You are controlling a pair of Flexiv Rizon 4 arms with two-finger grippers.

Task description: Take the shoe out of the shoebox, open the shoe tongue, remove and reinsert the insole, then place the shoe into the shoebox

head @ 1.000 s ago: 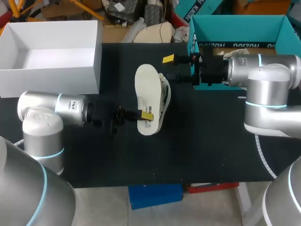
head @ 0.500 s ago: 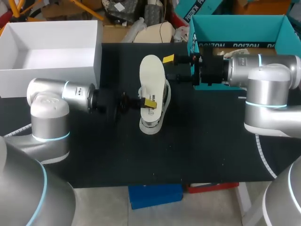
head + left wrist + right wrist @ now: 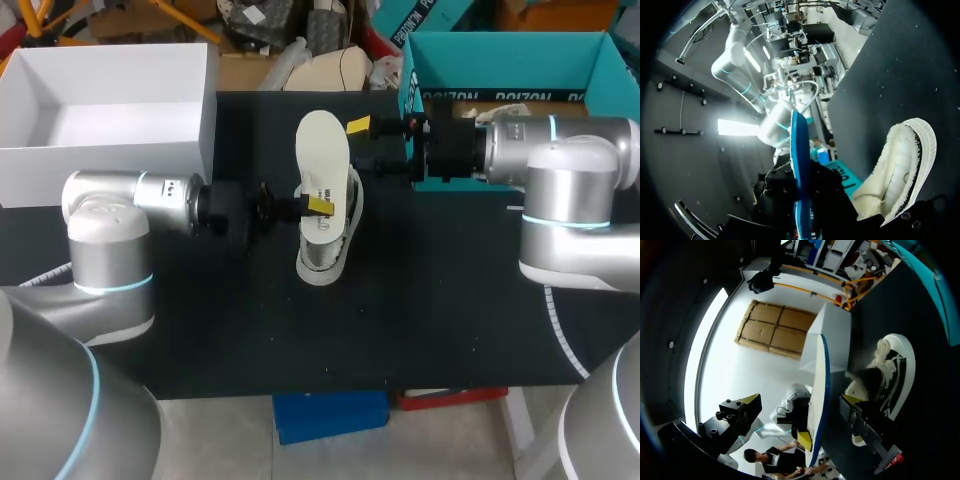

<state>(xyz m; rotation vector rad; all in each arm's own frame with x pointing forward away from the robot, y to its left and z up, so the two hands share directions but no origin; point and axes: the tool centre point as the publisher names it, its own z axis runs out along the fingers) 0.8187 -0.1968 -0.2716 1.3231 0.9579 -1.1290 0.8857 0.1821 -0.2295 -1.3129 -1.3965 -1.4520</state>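
Note:
The white insole point(image 3: 323, 158) is held roughly flat above the table, with my left gripper point(image 3: 318, 205) shut on its near end. In the left wrist view the insole point(image 3: 799, 165) shows its blue edge between the fingers. The cream shoe with black trim point(image 3: 324, 262) lies on the black table under the insole, and appears as the shoe point(image 3: 902, 170) beside that gripper. My right gripper point(image 3: 366, 146) stands open just right of the insole's far end. Its own view has the insole point(image 3: 818, 385) ahead of the gap, untouched, with the shoe point(image 3: 890, 370) beyond.
A white shoebox point(image 3: 205, 110) stands open at the back left corner of the table. A teal box point(image 3: 505, 45) sits at the back right, behind my right arm. Bare black table surface point(image 3: 400, 320) stretches along the front.
My left arm has carried the insole away from the front and slightly right, lifting it off the shoe and keeping it roughly flat. The right arm has stayed still.

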